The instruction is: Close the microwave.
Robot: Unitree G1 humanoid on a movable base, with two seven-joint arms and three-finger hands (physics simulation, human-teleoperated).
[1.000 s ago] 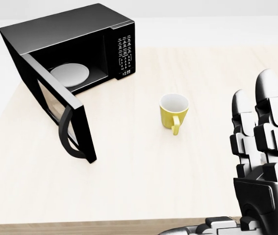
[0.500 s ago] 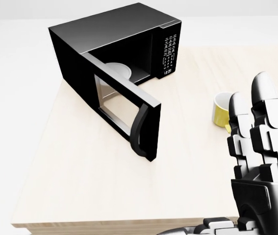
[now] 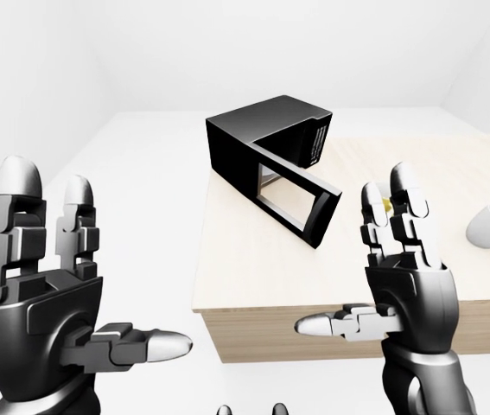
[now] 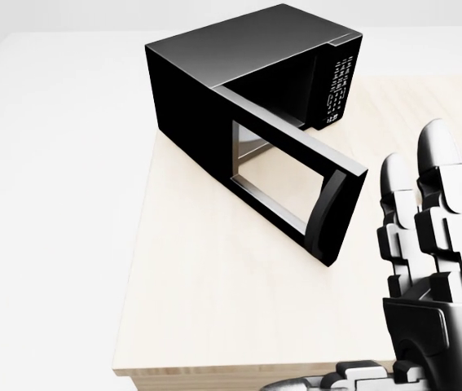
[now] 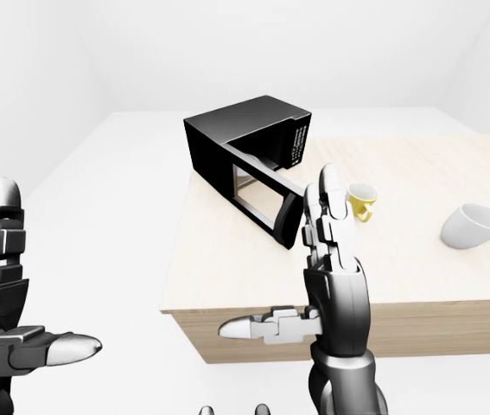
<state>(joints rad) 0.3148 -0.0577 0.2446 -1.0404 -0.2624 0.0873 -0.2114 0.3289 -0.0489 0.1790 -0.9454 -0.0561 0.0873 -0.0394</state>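
view swung left over the last second, camera not objects | microwave (image 4: 247, 77) top of head view, door (image 4: 292, 191) wide open | both hands (image 3: 37, 303) (image 3: 404, 285) released, apparently touching nothing | closing not begun

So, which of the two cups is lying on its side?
The white cup, at the right of the right-eye view. The yellow cup stands upright.

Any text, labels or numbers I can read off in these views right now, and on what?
Nothing reads clearly.
Microwave control panel: rows of small white button markings, too small and blurred to read.
Yellow mug, white mug, table: no markings visible.
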